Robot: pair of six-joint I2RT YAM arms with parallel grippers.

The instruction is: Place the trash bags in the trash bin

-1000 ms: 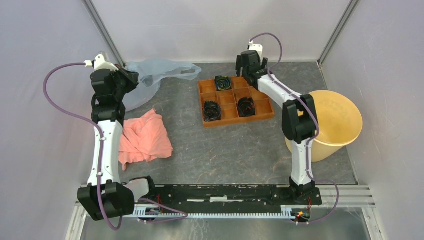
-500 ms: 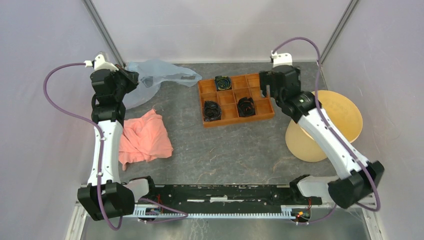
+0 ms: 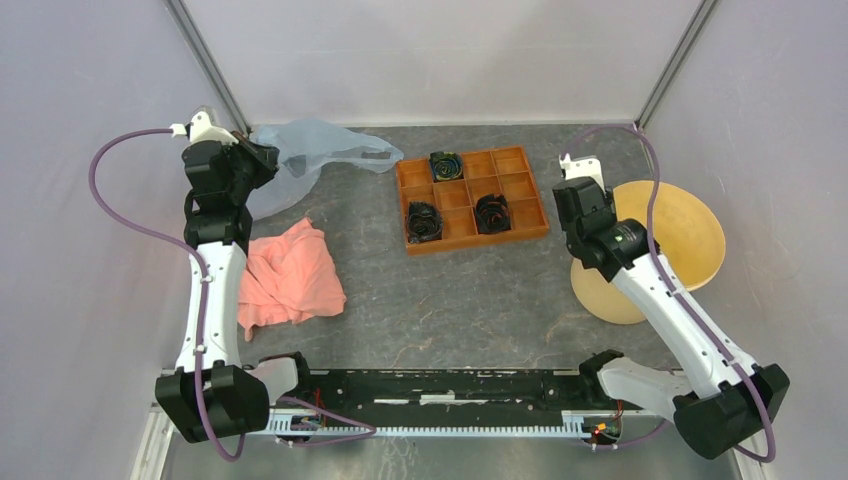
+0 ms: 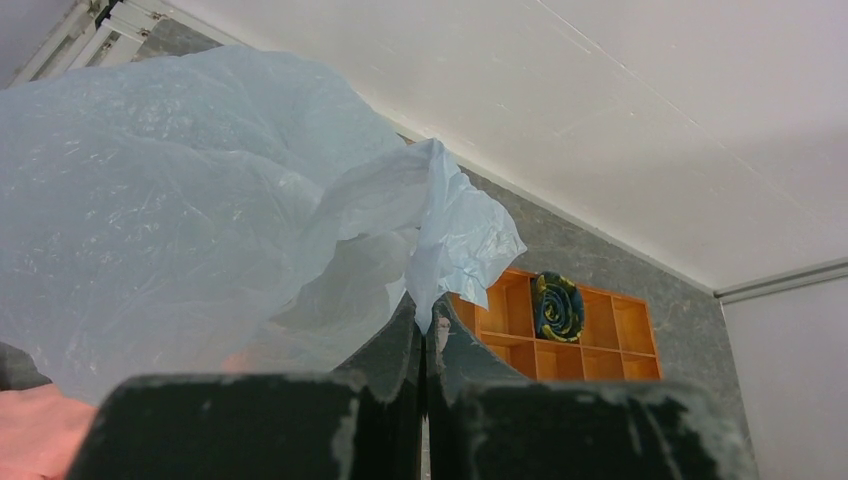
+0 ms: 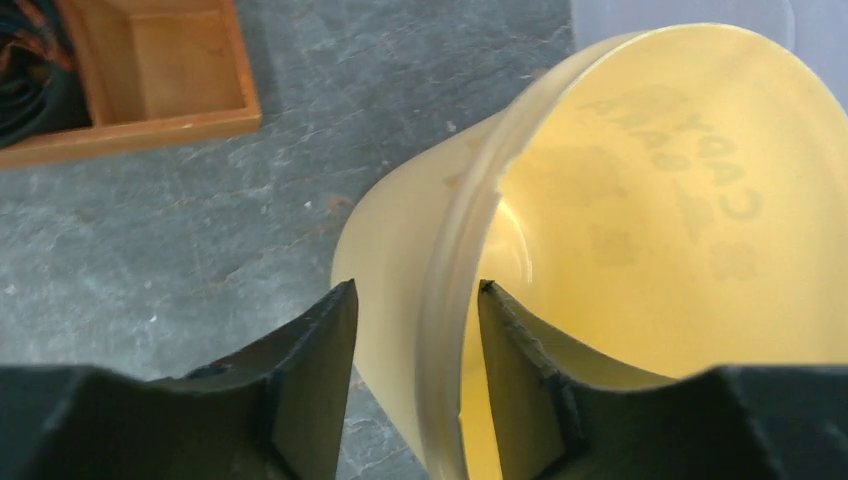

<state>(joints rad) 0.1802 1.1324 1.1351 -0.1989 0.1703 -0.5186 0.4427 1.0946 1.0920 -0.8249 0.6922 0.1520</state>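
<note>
Trash bag point(image 3: 300, 150): upper left of frame, film pinched in left gripper point(image 4: 424, 335), jaws closed on it. Trash bin point(image 3: 680, 240): right side, tilted; right gripper point(image 5: 415, 345) jaws straddling its rim, one inside, one outside.

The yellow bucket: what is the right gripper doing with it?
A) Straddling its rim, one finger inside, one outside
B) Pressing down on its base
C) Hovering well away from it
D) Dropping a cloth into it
A: in the right wrist view the right gripper has one finger on each side of the bucket rim.
</note>
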